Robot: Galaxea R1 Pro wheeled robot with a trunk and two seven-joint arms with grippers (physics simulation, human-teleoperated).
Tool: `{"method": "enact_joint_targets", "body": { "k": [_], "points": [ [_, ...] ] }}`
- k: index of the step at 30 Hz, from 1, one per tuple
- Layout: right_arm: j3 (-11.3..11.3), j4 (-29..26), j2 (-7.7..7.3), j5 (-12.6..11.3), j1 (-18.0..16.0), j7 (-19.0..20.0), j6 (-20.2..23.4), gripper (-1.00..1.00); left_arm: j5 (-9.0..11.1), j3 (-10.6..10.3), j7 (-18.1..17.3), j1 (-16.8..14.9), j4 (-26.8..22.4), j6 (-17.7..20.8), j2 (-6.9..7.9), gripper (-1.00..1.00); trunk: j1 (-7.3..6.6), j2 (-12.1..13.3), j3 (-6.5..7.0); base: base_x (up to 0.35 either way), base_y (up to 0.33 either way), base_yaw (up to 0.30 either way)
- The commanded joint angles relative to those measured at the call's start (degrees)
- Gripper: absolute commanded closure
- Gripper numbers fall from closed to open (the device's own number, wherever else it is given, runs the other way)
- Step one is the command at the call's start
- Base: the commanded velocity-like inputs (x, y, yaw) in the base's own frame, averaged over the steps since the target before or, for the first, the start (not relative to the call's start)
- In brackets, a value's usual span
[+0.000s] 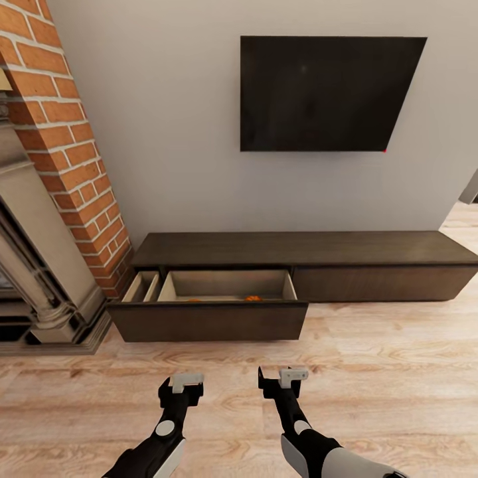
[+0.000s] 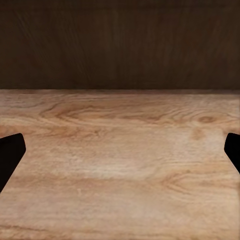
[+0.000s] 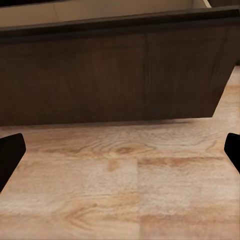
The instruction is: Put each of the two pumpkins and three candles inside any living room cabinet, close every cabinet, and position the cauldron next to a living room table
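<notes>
Head view: facing the cabinet (image 1: 312,255) against the wall under a dark screen (image 1: 328,93), brick fireplace (image 1: 60,166) to the left. Left drawer (image 1: 209,318) pulled out over the wood floor (image 1: 385,372), presumably left out for loading — two orange specks inside, most likely pumpkins (image 1: 253,298), only their tops clearing the drawer front; candles, if inside, hidden by that front. Right-hand front flush and shut. Left gripper (image 1: 180,392) and right gripper (image 1: 282,384) held low over the floor, short of the drawer front, touching nothing and carrying nothing.

Left wrist view: dark fingertips (image 2: 10,152) at both edges of the frame, set wide apart — spread, nothing between them. Beyond, floor boards meeting the plain dark drawer front (image 2: 120,45).

Right wrist view: fingertips (image 3: 10,152) likewise wide apart and bare. Ahead, drawer front (image 3: 110,75) with a thin vertical seam, pale interior wall visible over its top edge. Posture suited, by judgement, to pushing the drawer closed.
</notes>
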Motion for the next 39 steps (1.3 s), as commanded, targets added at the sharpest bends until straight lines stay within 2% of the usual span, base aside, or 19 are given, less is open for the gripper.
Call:
{"method": "enact_joint_targets", "body": {
  "k": [1, 10, 39],
  "points": [
    [0.50, 0.03, -0.01, -0.11, -0.04, -0.49, -0.09, -1.00, 0.60, -0.47, 0.40, -0.07, 0.01, -0.39, 0.11, -1.00, 0.22, -0.44, -0.23, 0.000, 0.000, 0.000],
    [0.50, 0.04, -0.04, -0.24, -0.04, -0.47, -0.01, -1.00, 0.60, -0.30, 0.40, -0.07, -0.17, -0.46, 0.76, -1.00, 2.20, -4.05, -1.85, 0.000, 0.000, 0.000],
    [0.50, 0.04, -0.08, -0.24, -0.04, -0.42, -0.08, -1.00, 0.60, -0.32, 0.40, -0.07, -0.50, -0.46, 0.95, -1.00, 8.57, -15.68, -7.05, 0.000, 0.000, 0.000]
  ]
}}
